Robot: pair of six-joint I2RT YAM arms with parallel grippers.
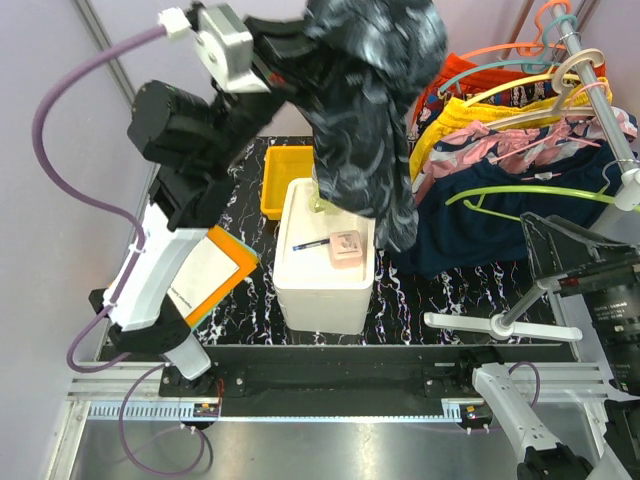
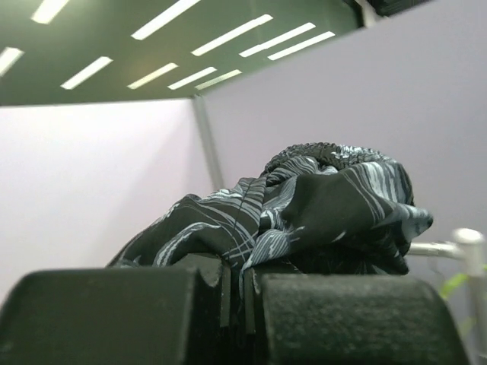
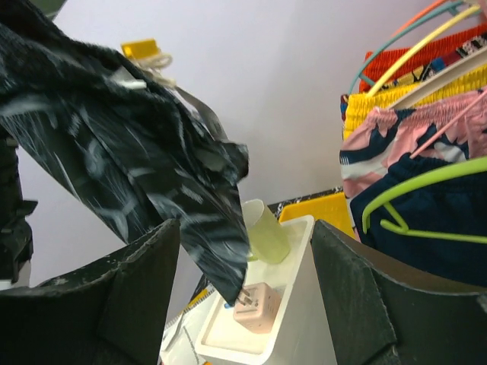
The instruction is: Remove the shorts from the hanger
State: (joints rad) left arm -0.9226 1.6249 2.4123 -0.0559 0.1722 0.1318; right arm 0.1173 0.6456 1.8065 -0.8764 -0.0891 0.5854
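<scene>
1. Top external view: the charcoal marbled shorts (image 1: 365, 110) hang in the air directly above the white tub (image 1: 320, 295). They are bunched at the top, and their lower end drapes down to the tub's far right corner.
2. The navy shorts (image 1: 500, 235) hang to the right of the white tub, under the clothes rail (image 1: 600, 95). A lime-green hanger (image 1: 515, 195) lies across their front. The floral shorts (image 1: 500, 150) and the yellow shorts (image 1: 470, 115) hang higher on the same rail, also right of the tub.
3. The white tub itself stands on the black marbled tabletop (image 1: 250, 300). A yellow bin (image 1: 280, 180) sits just behind the tub, and an orange-edged booklet (image 1: 215, 270) lies to its left.
4. The left gripper (image 2: 237, 300) is raised high above the tub. Its two fingers are pressed together, with a fold of the marbled shorts pinched between them and the rest of the cloth heaped over the fingertips.
5. The right gripper (image 3: 243, 255) is also raised, though lower than the left one, and to the right of the tub, facing it. Its jaws are spread wide and hold nothing.
6. On top of the tub are a pale yellow cup (image 3: 266, 232) at the far end, a pink plug cube (image 1: 345, 247) near the middle, and a pen (image 1: 312, 243) just left of the cube.
</scene>
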